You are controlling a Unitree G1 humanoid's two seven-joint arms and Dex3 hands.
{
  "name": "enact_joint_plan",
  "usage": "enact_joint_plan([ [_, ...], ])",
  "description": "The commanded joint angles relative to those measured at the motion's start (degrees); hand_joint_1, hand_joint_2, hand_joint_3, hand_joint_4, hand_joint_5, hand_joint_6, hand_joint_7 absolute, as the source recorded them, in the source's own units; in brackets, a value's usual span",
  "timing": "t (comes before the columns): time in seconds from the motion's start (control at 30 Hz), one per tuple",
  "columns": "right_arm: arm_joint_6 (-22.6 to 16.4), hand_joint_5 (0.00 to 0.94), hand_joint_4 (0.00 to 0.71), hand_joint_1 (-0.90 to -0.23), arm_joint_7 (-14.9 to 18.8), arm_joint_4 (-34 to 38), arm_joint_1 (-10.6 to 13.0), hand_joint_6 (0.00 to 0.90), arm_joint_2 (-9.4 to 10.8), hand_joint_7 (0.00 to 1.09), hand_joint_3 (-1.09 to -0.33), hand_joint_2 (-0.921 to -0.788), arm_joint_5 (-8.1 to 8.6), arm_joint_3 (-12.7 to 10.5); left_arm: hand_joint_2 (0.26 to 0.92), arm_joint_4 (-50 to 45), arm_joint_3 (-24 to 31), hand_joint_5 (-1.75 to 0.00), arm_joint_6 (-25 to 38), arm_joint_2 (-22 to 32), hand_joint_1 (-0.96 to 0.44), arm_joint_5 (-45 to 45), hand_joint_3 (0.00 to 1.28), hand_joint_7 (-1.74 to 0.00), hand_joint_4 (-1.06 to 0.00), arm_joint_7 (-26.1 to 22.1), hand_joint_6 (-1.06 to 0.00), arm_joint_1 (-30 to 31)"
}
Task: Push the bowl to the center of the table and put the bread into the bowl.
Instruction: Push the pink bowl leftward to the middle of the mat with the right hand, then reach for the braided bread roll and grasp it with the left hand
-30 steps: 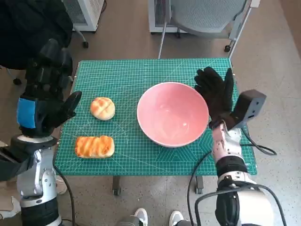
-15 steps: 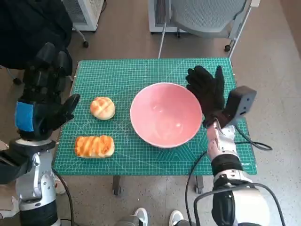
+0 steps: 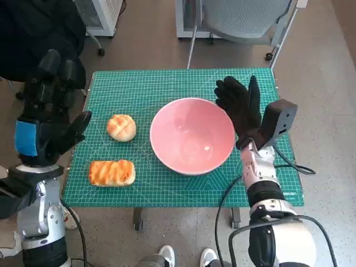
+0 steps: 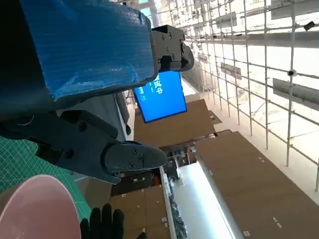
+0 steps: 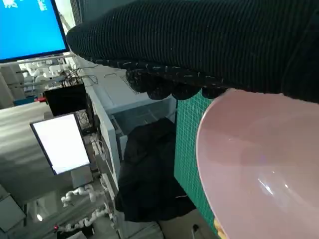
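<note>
The left robot hand [image 3: 47, 119] hovers with fingers spread, empty, over the worktop's [image 3: 144, 89] left edge; beside it lie a round bun [image 3: 121, 127] and a striped bread [image 3: 112, 172], then the pink bowl [image 3: 192, 135], its right rim touched by the flat, wide right robot hand [image 3: 239, 105]

Left arm: the pale forearm [image 3: 40, 208] rises at the left side of the head view. The left hand [image 3: 47, 114] is raised, blue-taped back toward the camera, black fingers [image 3: 53, 69] extended upward and apart — nothing held. The thumb [image 3: 79, 123] projects to the side.

Right arm: the pale forearm [image 3: 260, 178] rises at the right side, a black cable looping beside it. The right hand [image 3: 240, 108], in its black knitted glove, stands upright with fingers spread — nothing gripped.
</note>
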Motion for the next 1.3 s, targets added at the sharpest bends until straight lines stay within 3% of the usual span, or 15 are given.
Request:
enact_joint_plan([
  [0.03,1.3,0.0,0.357,-0.71,0.52,0.88,0.25,0.419,0.01,0.02,-0.931,-0.921,-0.55,0.08,0.921,-0.12,-0.14,-0.01,-0.58,0.32,-0.43,0.14,0.28,-0.35,-0.09,0.1,0.0,0.34],
  [0.43,0.15,0.005,0.367,-0.688,1.98,-0.01,-1.18,0.416,-4.12,0.02,-0.925,-0.921,0.05,-0.48,0.921,-0.32,-0.56,-0.01,-0.42,0.26,-0.43,0.26,0.28,-0.35,-0.09,0.51,0.0,0.1],
  [0.57,-2.82,0.001,0.357,-0.682,2.86,-1.03,-2.05,0.395,-5.28,0.01,-0.912,-0.921,-0.11,-0.05,0.921,-0.03,-0.63,-0.01,-0.5,0.27,-0.44,0.29,0.28,-0.35,-0.09,0.66,0.0,-0.17],
  [0.77,-10.5,0.0,0.319,-0.697,7.01,-3.16,-2.64,0.364,-6.83,0.0,-0.895,-0.921,0.35,0.45,0.921,0.32,-1.39,-0.01,-0.45,-0.07,-0.44,0.66,0.28,-0.35,-0.09,1.21,0.0,-0.96],
  [0.87,-15.74,0.0,0.292,-0.704,11.51,-5.33,-2.5,0.353,-7.35,0.0,-0.888,-0.921,1.79,0.14,0.921,0.35,-1.92,-0.01,-0.45,-0.23,-0.44,1.08,0.28,-0.35,-0.09,1.65,0.0,-1.45],
  [1.03,-20.43,0.0,0.248,-0.707,17.97,-8.26,-1.94,0.326,-7.77,0.0,-0.885,-0.921,4.56,-0.44,0.921,0.81,-2.42,-0.01,-0.28,-0.34,-0.45,0.98,0.28,-0.36,-0.09,1.91,0.0,-2.31],
  [1.13,-22.4,0.0,0.229,-0.712,23.52,-11.72,-1.28,0.312,-7.93,0.0,-0.876,-0.921,7.87,-0.97,0.921,0.5,-3.19,-0.01,0.46,-0.7,-0.44,0.67,0.29,-0.4,-0.1,2.14,0.0,-3.2],
  [1.3,-22.98,0.001,0.226,-0.716,29.71,-15.36,-0.64,0.312,-7.97,0.0,-0.853,-0.921,12.35,-1.41,0.921,0.03,-4.28,-0.01,1.06,-1.0,-0.42,0.41,0.3,-0.42,-0.1,2.23,0.0,-4.18],
])
